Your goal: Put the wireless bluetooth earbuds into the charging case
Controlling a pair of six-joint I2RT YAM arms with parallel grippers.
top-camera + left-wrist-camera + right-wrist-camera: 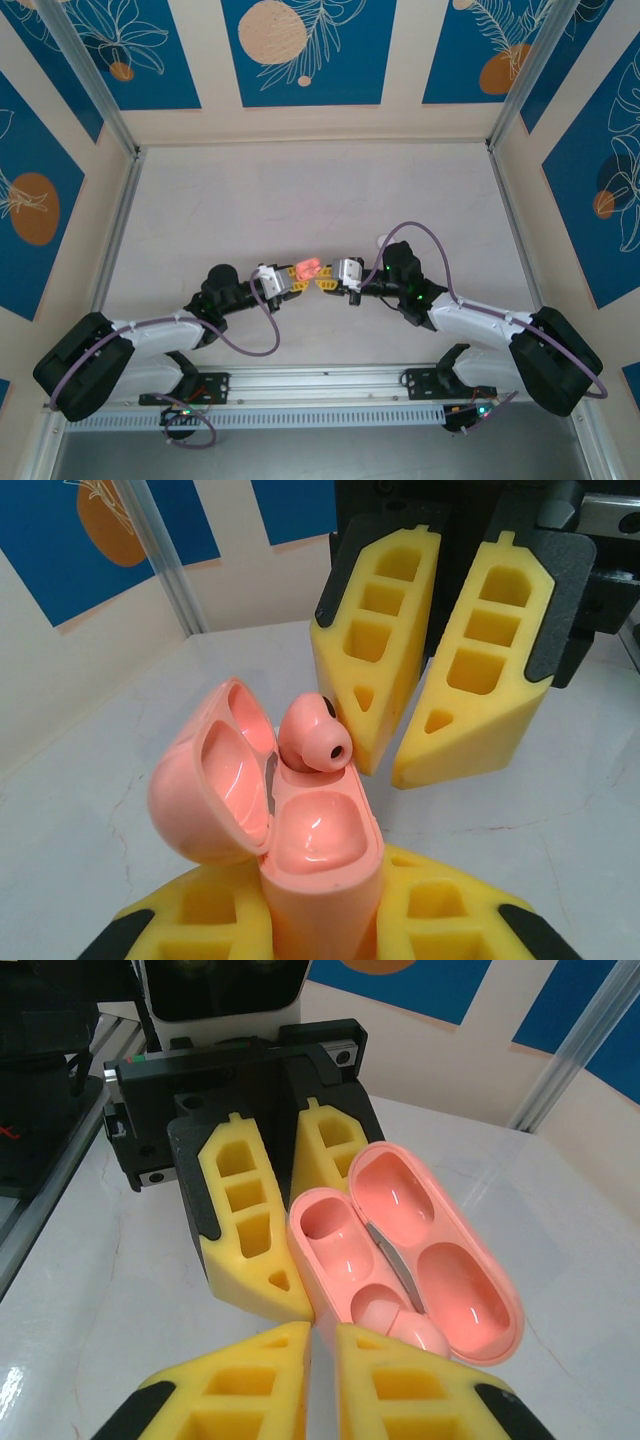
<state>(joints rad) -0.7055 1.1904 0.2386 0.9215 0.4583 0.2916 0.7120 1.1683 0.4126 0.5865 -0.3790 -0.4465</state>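
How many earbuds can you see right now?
1. A pink earbud sits in the open charging case, in the well nearest the right fingers; the other well is empty. A second may be hidden.

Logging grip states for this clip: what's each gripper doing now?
Left gripper: shut on the charging case.
Right gripper: shut, holding nothing, tips beside the earbud.
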